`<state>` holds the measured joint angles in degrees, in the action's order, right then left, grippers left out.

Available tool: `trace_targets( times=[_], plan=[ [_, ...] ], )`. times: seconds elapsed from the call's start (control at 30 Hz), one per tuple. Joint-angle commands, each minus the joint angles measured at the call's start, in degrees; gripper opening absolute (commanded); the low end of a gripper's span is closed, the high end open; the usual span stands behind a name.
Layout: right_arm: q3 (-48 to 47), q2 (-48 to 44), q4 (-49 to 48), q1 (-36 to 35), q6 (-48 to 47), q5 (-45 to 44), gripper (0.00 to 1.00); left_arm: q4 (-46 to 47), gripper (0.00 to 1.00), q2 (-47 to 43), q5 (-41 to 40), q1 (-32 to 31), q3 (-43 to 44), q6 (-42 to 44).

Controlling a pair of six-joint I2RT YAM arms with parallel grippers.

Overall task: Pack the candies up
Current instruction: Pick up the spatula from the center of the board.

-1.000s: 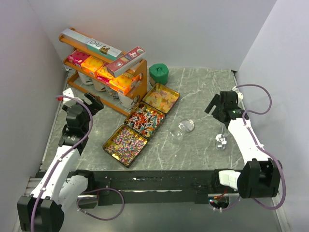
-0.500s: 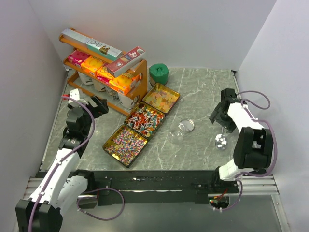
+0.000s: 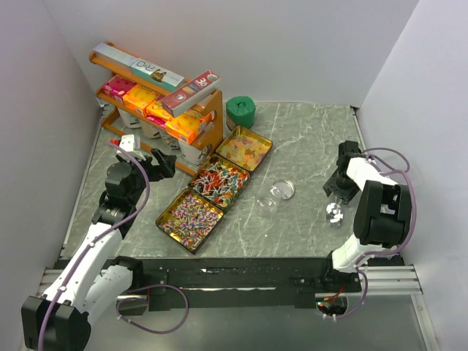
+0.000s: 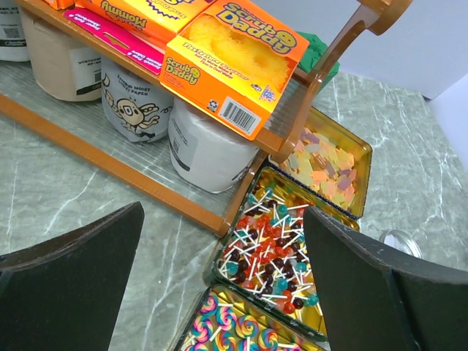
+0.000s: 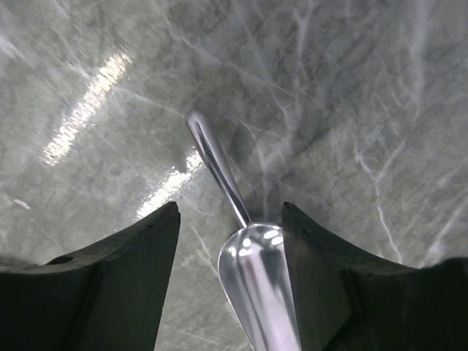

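Observation:
Three gold tins hold the candies: pink-purple swirl lollipops, red-blue ball lollipops and orange-yellow gummies. The left wrist view shows them too: swirls, balls, gummies. My left gripper is open and empty, just left of the tins, with its jaws wide. My right gripper is open and points down over a metal scoop. In the right wrist view the scoop lies on the table between the gripper's fingers, untouched.
A clear round container and its lid lie mid-table. A wooden shelf rack with orange and pink boxes and white tubs stands at the back left. A green jar sits behind the tins. Walls close in on both sides.
My left gripper has moved right toward the tins. My right arm has folded in and lowered its gripper over the scoop.

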<state>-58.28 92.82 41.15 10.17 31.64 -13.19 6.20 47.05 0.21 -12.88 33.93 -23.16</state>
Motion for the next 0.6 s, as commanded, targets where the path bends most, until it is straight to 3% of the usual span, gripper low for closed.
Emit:
trace_targets(
  times=[0.0,0.3,0.37,0.57],
  plan=[
    [1.15,0.70,-3.96,0.37,-1.49,2.37,0.59,1.36,0.97,0.23,0.32,-0.30,0.96,0.49],
    [2.29,2.28,-5.55,0.55,-1.32,3.35,0.30,-0.48,0.96,2.96,1.46,-0.39,3.94,-3.30],
    [2.38,3.07,-5.29,0.55,-1.32,3.87,0.00,-1.36,0.97,3.31,6.26,-0.47,4.30,-1.03],
    [2.73,-1.05,-6.25,0.46,0.26,6.24,0.00,0.13,0.99,3.84,15.52,-0.47,4.21,-0.66]
  ],
)
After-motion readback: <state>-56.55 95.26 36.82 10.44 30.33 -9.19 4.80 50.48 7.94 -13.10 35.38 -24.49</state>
